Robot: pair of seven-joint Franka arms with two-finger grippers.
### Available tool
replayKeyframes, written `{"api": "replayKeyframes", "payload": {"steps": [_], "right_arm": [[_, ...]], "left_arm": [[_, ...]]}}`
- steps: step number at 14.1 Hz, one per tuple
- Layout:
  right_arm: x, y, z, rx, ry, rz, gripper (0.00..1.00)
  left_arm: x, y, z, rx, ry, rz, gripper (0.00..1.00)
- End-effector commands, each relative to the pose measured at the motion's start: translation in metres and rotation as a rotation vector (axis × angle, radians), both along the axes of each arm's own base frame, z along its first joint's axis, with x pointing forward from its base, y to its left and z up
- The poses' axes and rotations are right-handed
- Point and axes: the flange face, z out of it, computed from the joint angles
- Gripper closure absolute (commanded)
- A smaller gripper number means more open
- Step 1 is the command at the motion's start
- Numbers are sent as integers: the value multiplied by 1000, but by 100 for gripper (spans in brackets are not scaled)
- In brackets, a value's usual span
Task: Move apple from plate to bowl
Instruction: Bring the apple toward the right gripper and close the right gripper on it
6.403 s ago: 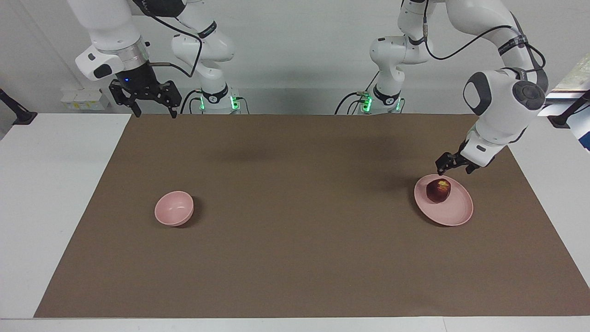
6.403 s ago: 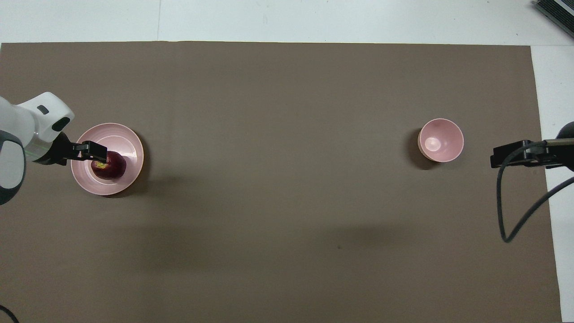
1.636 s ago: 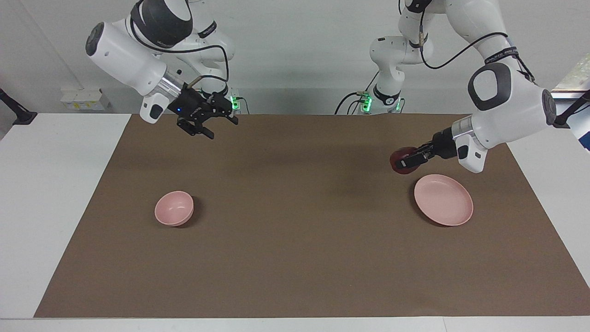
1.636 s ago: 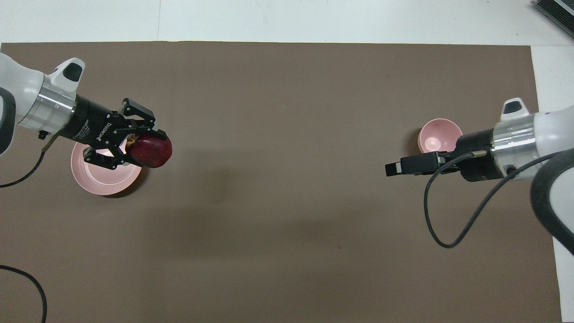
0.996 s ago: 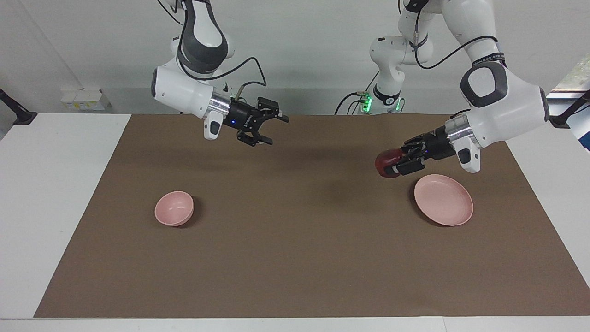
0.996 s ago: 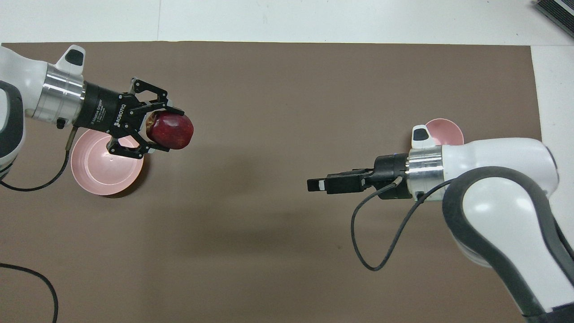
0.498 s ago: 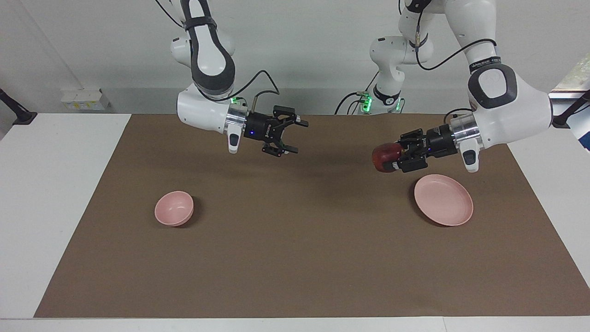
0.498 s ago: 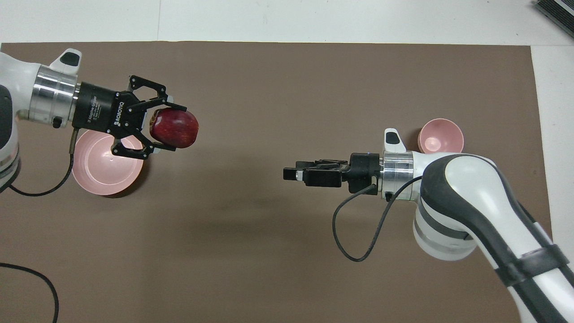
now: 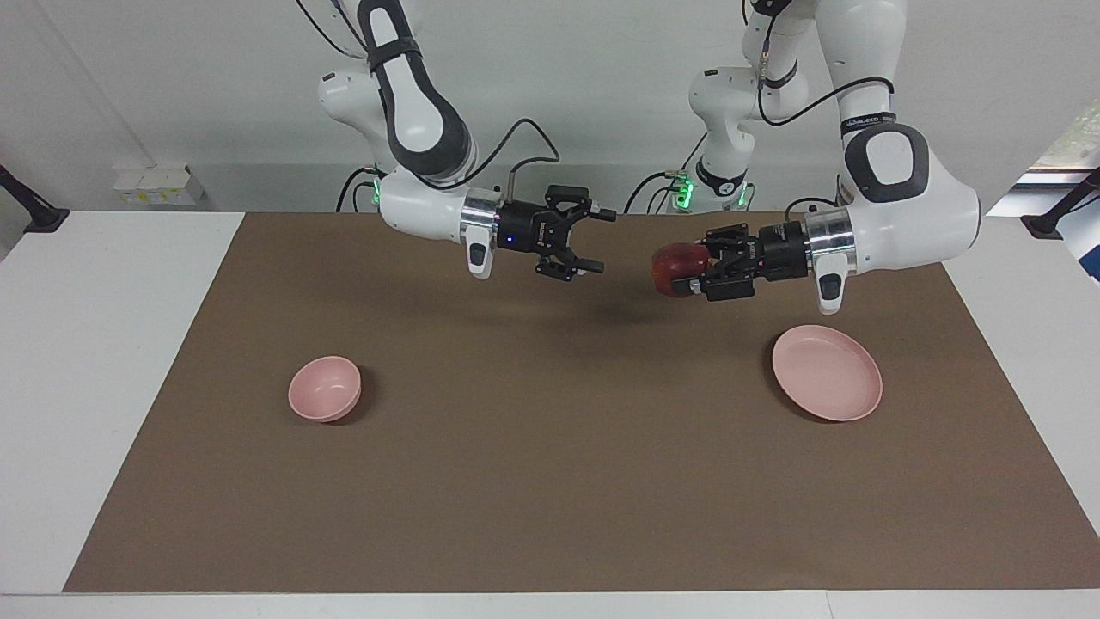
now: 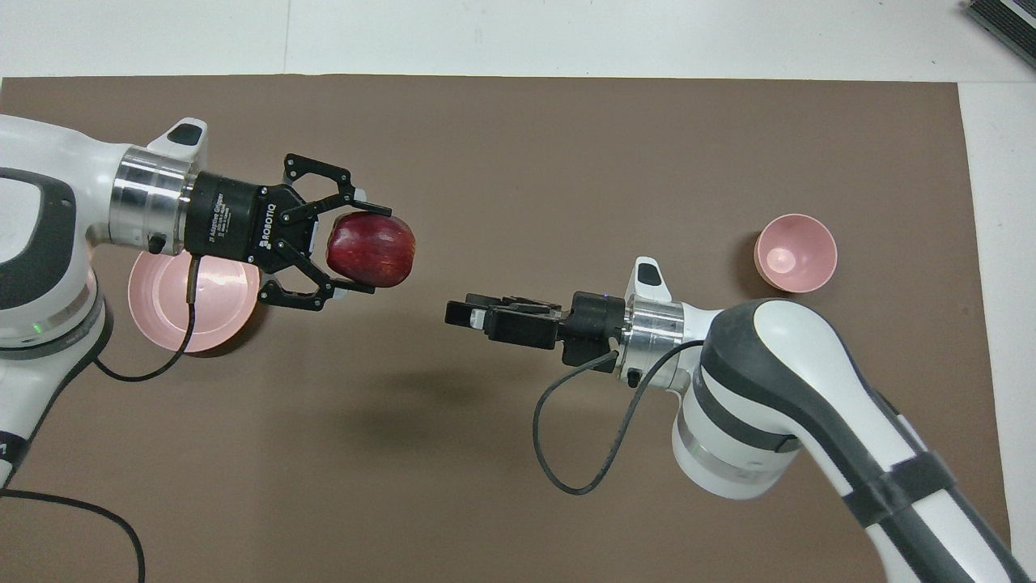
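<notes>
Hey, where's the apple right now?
The apple is off the plate, held in the air by the left gripper over the brown mat mid-table, facing the open right gripper, which is not touching it.

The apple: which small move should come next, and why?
Probably a handover: the left gripper, shut on the apple, should carry it between the fingers of the open right gripper, which faces it above the mat. The bowl sits at the right arm's end.
</notes>
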Motion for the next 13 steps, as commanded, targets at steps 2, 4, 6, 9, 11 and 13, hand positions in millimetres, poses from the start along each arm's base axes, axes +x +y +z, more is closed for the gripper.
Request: {"api": "replayKeyframes", "payload": {"steps": [2,4,6,9,11,13], "right_arm": [[-3,10,6,43,6,-49,0],[-5,15,5,33,13,-63,0],[-8,19,8,58,28,-81,0],[-17,33,9,49,36,-80,0],[-20,37,12,73,50,-90,0],[-24,42,11,73,54,-86,0]], "left_arm": [[-19,-3,-5,-67,56,23,100],[-28,-12,-2,-82,57,-9,100],[-36,-21,-2,-82,64,-26,100],[-47,-23,-3,-94,78,-57,100],[-59,-22,-7,-112,59,-86,100],[-68,-23,-8,-126,54,-108,100]]}}
